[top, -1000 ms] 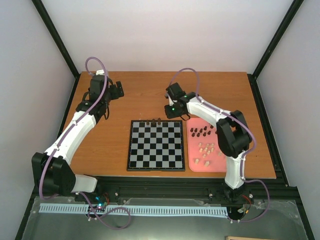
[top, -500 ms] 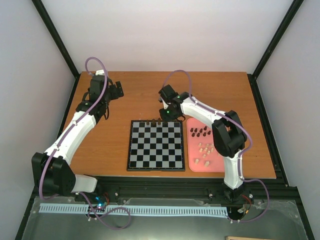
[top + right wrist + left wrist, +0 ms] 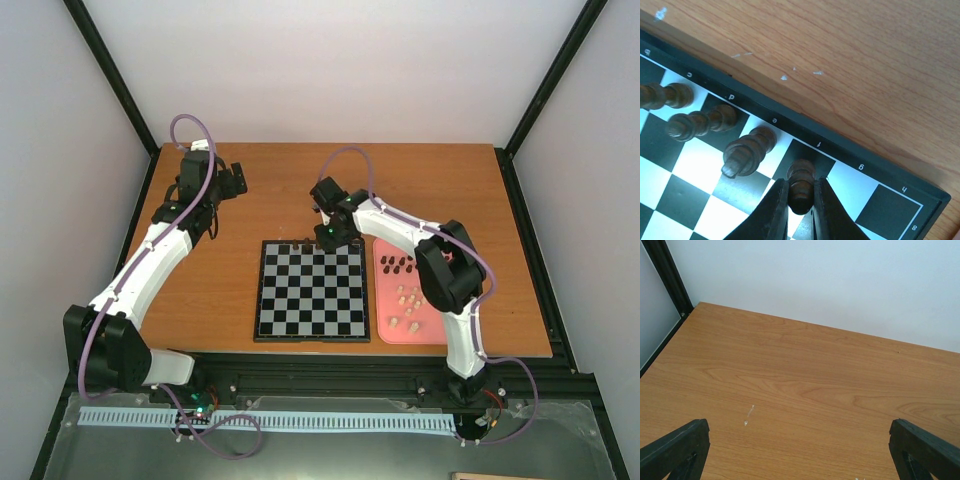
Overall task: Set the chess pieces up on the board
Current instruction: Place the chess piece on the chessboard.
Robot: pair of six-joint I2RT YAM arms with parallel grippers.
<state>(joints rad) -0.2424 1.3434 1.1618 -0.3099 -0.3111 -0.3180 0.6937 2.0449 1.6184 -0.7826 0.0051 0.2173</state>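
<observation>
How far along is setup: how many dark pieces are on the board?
4 dark pieces: files c, d, e, f, the last in the right gripper; others may be off-frame.

Right tool (image 3: 329, 238) low over the far edge of the board (image 3: 312, 292); left tool (image 3: 232, 183) well apart, far left of worktop (image 3: 280, 190).
Dark chess pieces (image 3: 300, 244) on the board's far row, just beside right tool. Pink tray (image 3: 385, 332) against the board's right edge: more dark pieces (image 3: 400, 265) at far end, pale pieces (image 3: 412, 300) nearer.

Orange-brown wooden table (image 3: 280, 190), plain white walls (image 3: 330, 70), black metal frame posts (image 3: 113, 85), even light
</observation>
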